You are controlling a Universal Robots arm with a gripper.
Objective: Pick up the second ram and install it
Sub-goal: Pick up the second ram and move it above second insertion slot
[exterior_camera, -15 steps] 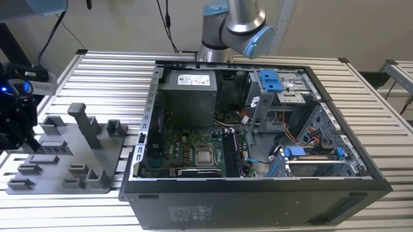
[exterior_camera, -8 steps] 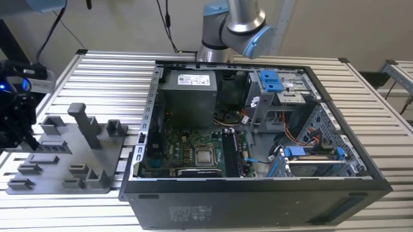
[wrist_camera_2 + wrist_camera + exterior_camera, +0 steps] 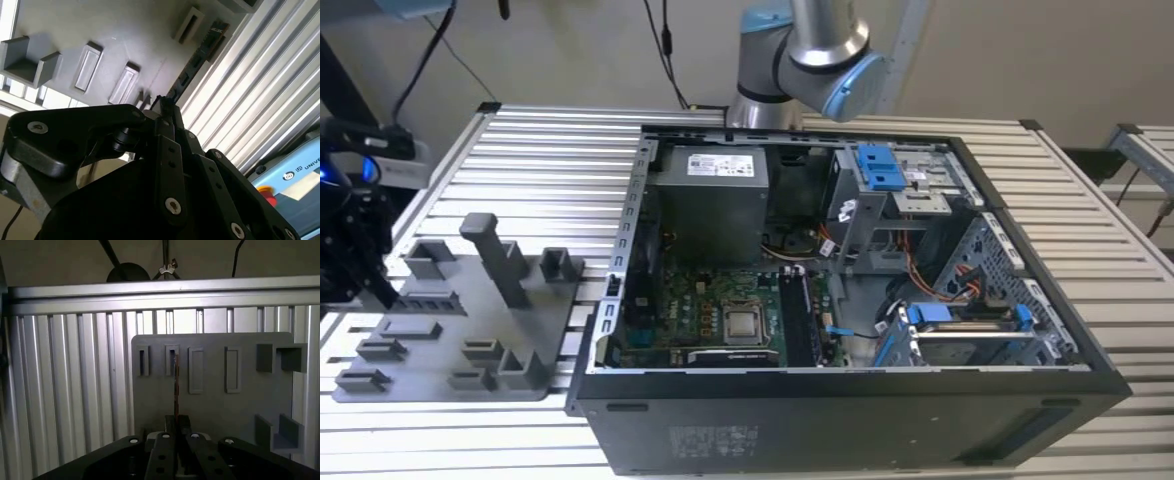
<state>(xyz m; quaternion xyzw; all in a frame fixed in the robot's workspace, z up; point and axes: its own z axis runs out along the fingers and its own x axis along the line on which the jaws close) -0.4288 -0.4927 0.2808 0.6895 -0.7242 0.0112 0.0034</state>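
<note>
Black claw (image 3: 176,420) clenched on the thin, flat blackish second ram (image 3: 175,382); we see it edge-on at the gray plastic fixture plate (image 3: 215,410), ribbed aluminium worktop (image 3: 75,390).

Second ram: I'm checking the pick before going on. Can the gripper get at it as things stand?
Probably yes: the gripper appears shut on one end of the second ram, over the gray fixture plate, with nothing between them.
</note>
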